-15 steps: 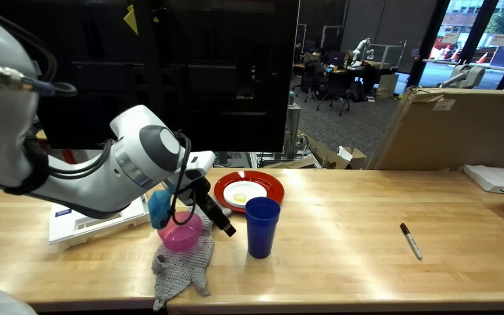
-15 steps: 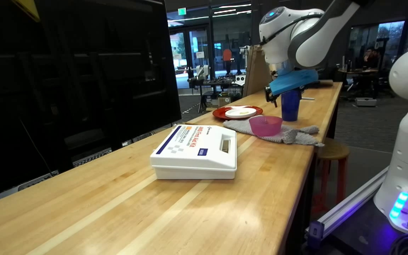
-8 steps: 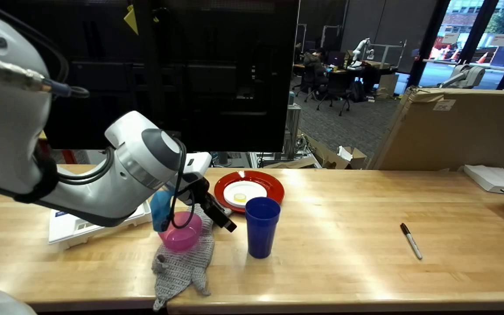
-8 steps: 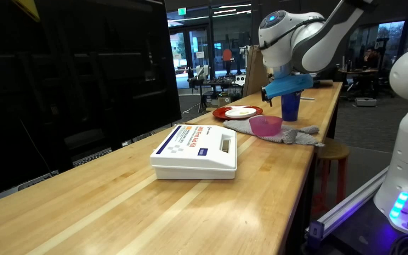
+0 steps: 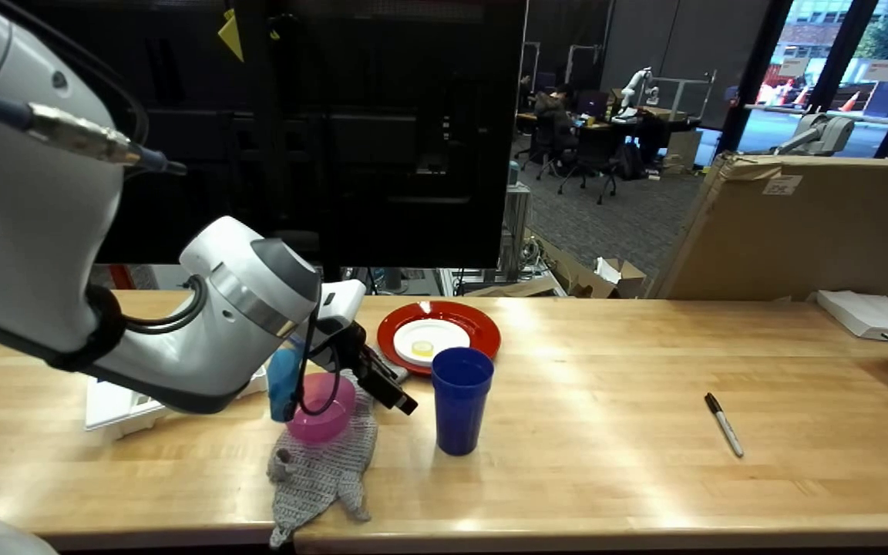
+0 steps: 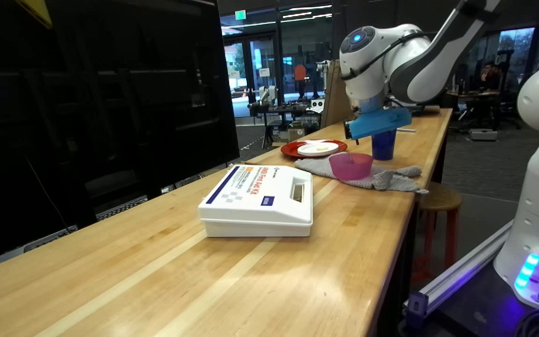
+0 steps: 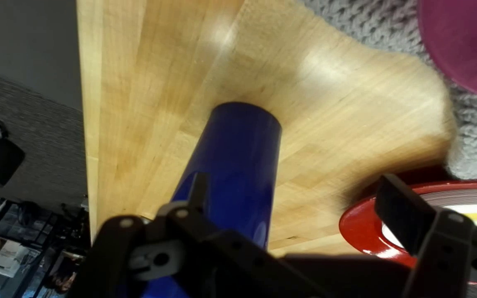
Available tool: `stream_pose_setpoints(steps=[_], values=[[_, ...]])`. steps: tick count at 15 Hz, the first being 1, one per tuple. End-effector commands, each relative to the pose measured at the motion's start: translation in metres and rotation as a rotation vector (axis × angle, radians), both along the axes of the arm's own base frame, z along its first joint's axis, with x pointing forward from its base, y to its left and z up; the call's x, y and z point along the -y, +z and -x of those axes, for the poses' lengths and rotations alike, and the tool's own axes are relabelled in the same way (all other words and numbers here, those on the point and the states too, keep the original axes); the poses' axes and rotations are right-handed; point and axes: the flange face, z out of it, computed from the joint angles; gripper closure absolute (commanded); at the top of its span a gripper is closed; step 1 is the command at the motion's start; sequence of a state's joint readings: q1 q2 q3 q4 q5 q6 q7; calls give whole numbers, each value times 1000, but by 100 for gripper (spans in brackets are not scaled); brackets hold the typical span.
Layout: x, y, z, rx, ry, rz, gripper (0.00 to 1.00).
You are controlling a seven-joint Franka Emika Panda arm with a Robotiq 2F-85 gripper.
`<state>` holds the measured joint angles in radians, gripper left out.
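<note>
Above the pale wooden worktop [image 5: 606, 470], a white arm [image 5: 166, 362] holds its black hand [image 7: 294, 188] just beside a tall blue cup [image 5: 461, 412]. The hand is released, its two fingers [image 7: 402, 207] spread wide apart. The blue cup stands upright on the wood; in an exterior view I see a narrow gap between it and the nearer fingertip [image 5: 404, 402], but in the wrist view that finger overlaps the cup's side, so I can't say for certain how close the two really are. In that same wrist view the other finger shows across the edge of a red plate [image 5: 481, 331], which carries a smaller white plate [image 5: 448, 333] with a little yellow thing [image 5: 422, 349] on it. In an exterior view a bright blue cover [image 6: 379, 124] at the wrist hides the upper part of the cup.

Close by, a pink bowl [image 6: 351, 167] sits on a rumpled gray knitted cloth [image 5: 328, 478], one end of which lies by the red plate's rim. Well apart from the cup lies a black-capped marker [image 5: 724, 425]. Past the bowl, a white first aid kit [image 6: 255, 201] lies flat, red lettering on its lid. A big black panel [image 5: 297, 169] stands behind the worktop, and a round stool [image 6: 438, 199] stands next to it.
</note>
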<state>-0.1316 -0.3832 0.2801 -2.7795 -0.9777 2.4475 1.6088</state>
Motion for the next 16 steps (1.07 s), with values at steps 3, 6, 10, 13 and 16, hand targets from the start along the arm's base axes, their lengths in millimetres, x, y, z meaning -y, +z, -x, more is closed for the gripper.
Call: stream_pose_setpoints(steps=[3,6,10,13,16], values=[[-1,1,0,-1,0,2,0],[-1,1,0,-1,-1,2,0],[-4,-5,2,7,-21,22,0],[-7,-12,4,15,-48,26,0],[-11,-17,6,26,-67,26,0]])
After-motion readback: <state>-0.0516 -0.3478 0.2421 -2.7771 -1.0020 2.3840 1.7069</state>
